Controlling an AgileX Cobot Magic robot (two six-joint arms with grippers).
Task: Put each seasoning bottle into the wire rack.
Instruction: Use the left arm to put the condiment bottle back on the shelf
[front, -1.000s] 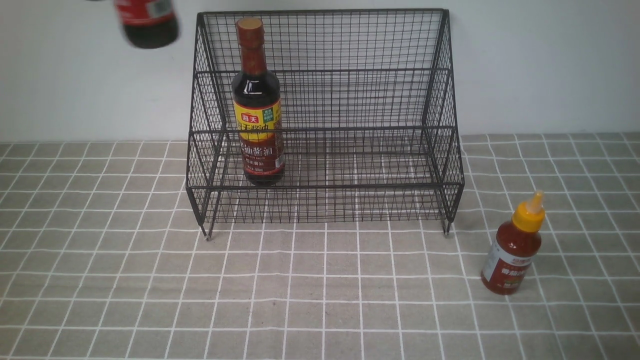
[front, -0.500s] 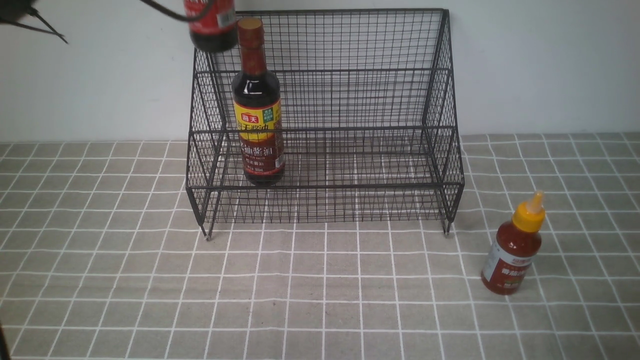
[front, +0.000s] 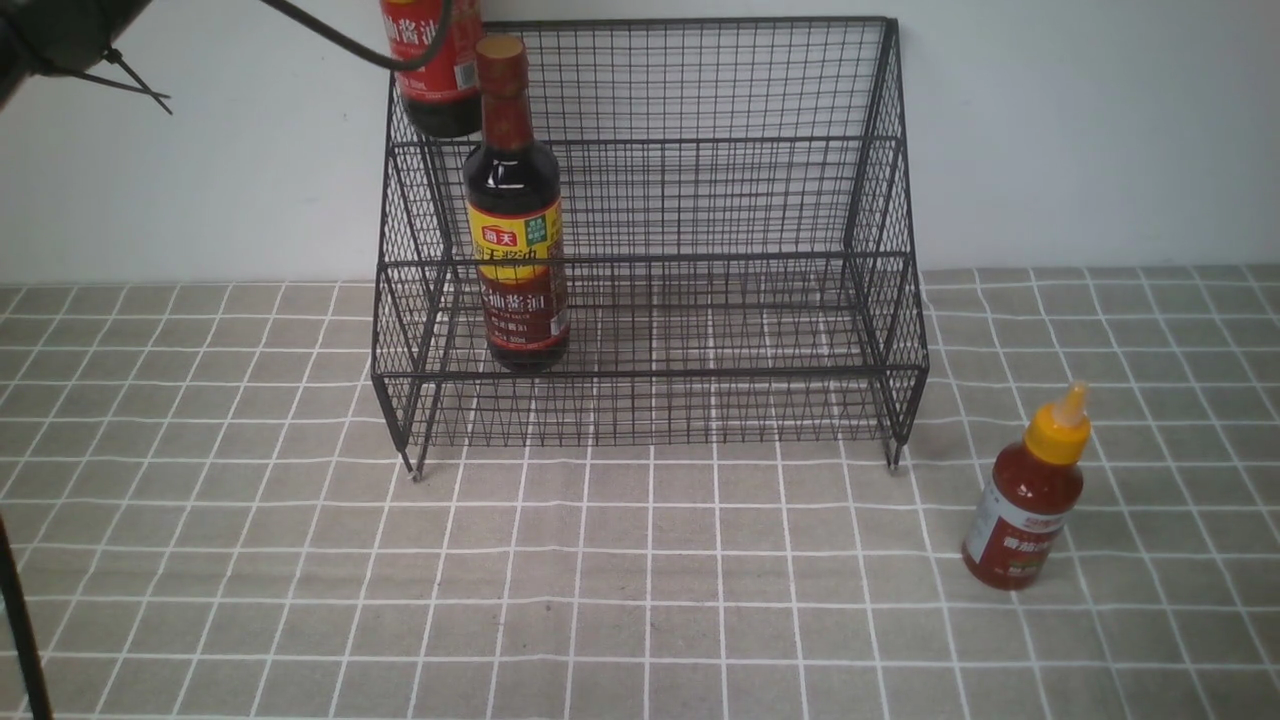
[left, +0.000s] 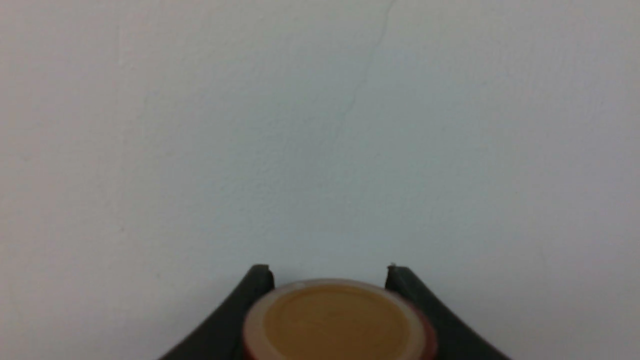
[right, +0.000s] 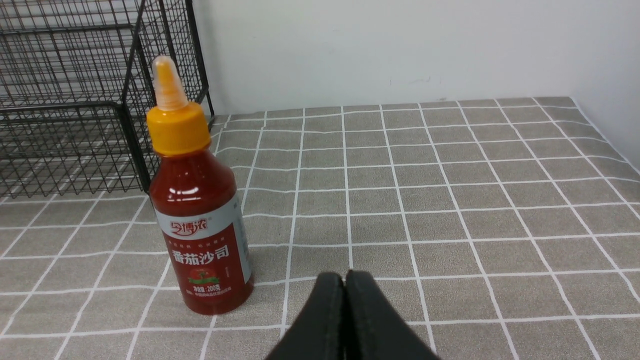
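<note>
Flat, even room light fills my front view. The wire rack (front: 700, 150) is crisp against the pale wall (front: 1100, 130), and shadows are faint. One white glint sits on the shoulder of the standing soy-sauce bottle (front: 515, 210). The lifted soy-sauce bottle (front: 432, 70), cut by the top edge, reads slightly soft. My left wrist view is grey-blue, its tan cap (left: 332, 320) out of focus. My right wrist view shows the red sauce bottle (right: 200, 220) sharp, with small highlights, above the evenly lit tablecloth (right: 450, 200). The right gripper (right: 344, 274) blurs at the frame's edge.
</note>
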